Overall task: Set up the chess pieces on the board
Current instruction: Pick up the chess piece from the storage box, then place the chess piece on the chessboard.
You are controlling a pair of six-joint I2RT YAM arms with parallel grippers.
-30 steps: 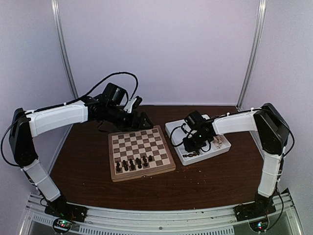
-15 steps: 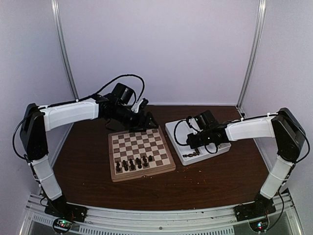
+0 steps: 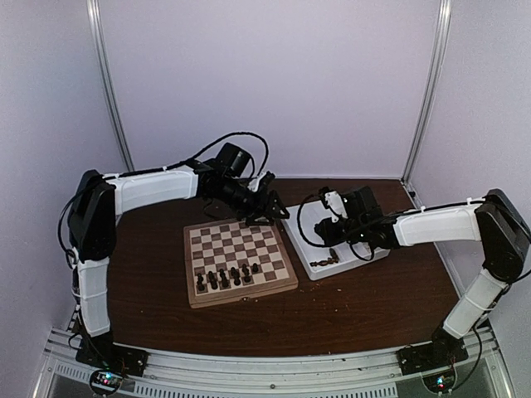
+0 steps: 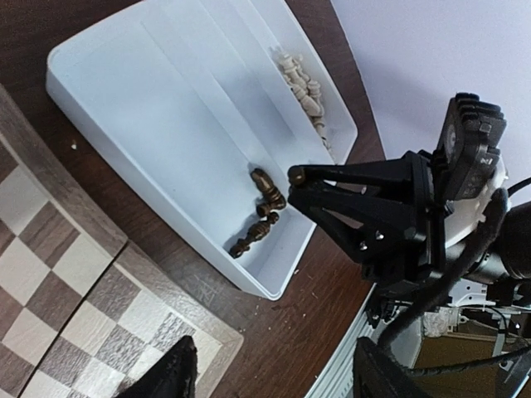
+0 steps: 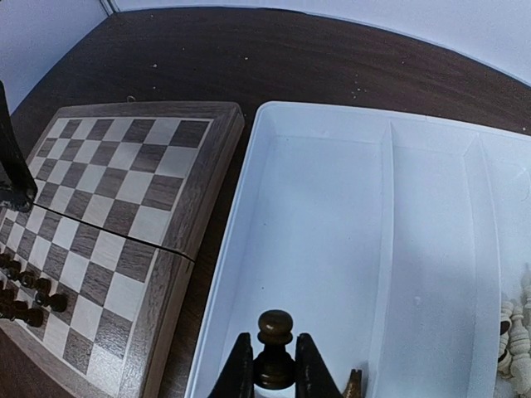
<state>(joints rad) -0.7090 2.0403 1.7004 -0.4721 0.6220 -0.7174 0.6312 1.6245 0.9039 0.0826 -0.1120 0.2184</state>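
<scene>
A row of dark chess pieces stands along the near side of the board. More dark pieces lie in the near corner of the white tray. My right gripper is shut on a dark pawn above the tray floor, close to the tray's board-side wall. My left gripper hovers open above the table between the board's far right corner and the tray, nothing between its fingers. The right gripper's tips show just over the loose dark pieces.
Pale cream pieces lie in a narrow far compartment of the tray. The board lies just left of the tray. Both arms crowd the gap between board and tray. White walls close the back.
My left arm has swung right from behind the board toward the tray, its jaws narrowing. The right arm has risen, its gripper staying shut over the tray.
</scene>
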